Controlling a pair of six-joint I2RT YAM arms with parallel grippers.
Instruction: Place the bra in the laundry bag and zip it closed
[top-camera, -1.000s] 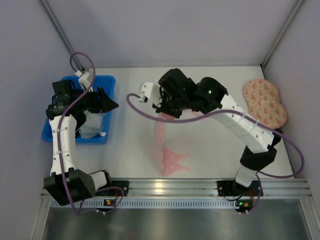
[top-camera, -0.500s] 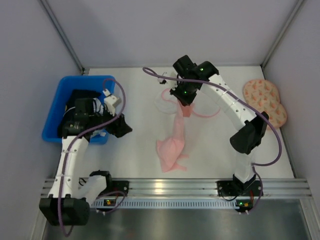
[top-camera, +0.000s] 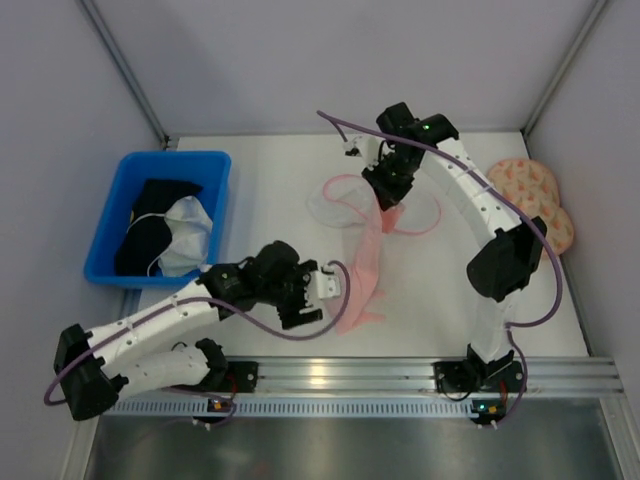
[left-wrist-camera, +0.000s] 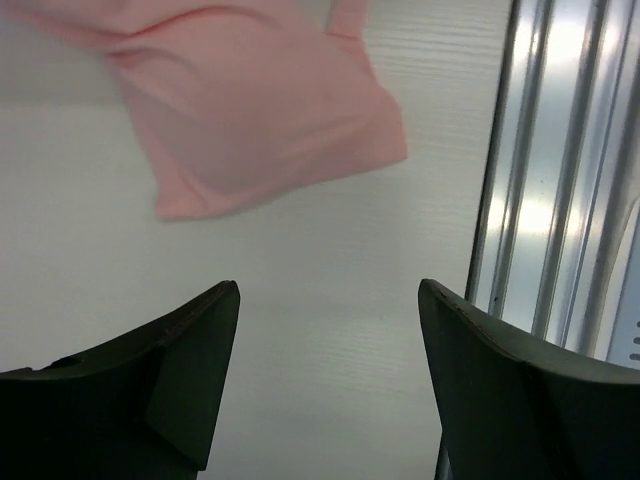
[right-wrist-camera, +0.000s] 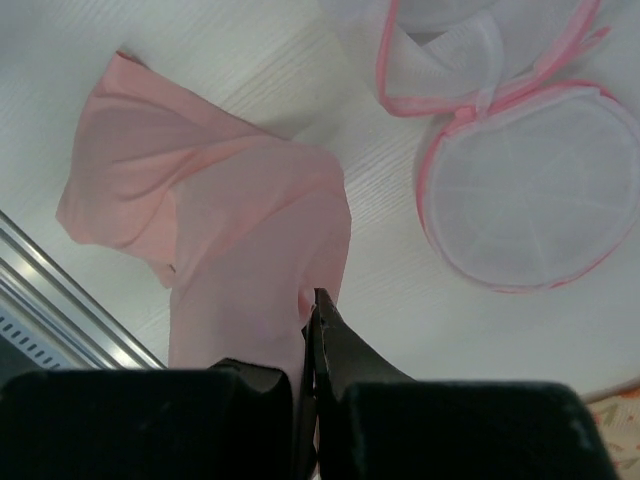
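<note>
- The right gripper (top-camera: 388, 200) is out over the middle of the table (top-camera: 270, 180), its 2 jaws pinched tight on the top of the bra (top-camera: 365, 265).
- From the right wrist camera, the closed fingers (right-wrist-camera: 325, 345) grip a fold of the pink fabric (right-wrist-camera: 250, 230), which spreads out below onto the white surface.
- The bra hangs from that grip as a long pink strip, and its lower end rests bunched on the table close to the metal rail (top-camera: 340, 372) at the near edge.
- The laundry bag (top-camera: 335, 200) lies unzipped just beside the right gripper. Its 2 round mesh halves are splayed apart, showing their pink edging, and 1 half (right-wrist-camera: 520, 190) lies flat.
- The bra is outside the bag, with only its upper part near the bag's rim.
- The left gripper (top-camera: 312, 295) sits low, just beside the bra's lower end, with its jaws spread wide and nothing between them.
- In the left wrist view the 2 dark fingers (left-wrist-camera: 190, 380) frame bare table, and the pink cloth (left-wrist-camera: 250, 100) lies beyond their tips, apart from them.
- A blue bin (top-camera: 125, 190) at the left holds black and white garments (top-camera: 165, 225).
- A peach speckled pad (top-camera: 540, 195) lies at the right edge.
</note>
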